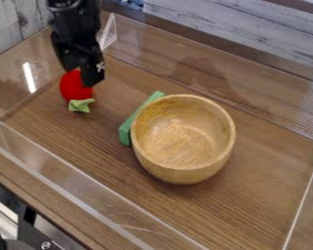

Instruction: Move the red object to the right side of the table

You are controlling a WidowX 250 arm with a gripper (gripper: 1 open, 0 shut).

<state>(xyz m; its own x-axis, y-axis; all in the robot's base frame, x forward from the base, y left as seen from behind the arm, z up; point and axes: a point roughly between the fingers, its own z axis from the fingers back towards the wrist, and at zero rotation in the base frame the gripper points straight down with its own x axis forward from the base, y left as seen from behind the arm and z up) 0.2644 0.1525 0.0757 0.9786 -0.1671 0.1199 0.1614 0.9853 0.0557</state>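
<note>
"Brown wood tabletop (pixel 257 103); red object (pixel 75 84) at left of frame, leafy end down. Step?"

"Approach, I judge. Gripper (pixel 87 70) just beyond it, claw released, nothing gripped."

"Next?"

"Settle jaws around the fruit (soft, perhaps), close, lift, carry toward frame right, clear of wooden bowl (pixel 183 139)."

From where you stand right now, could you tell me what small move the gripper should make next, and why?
I would probably lower the open gripper a little, keeping it over the red strawberry-like toy, before closing. Its fingers appear at the toy's leafless end, while the pale green leafy end points away from them, and no firm grip shows.
</note>
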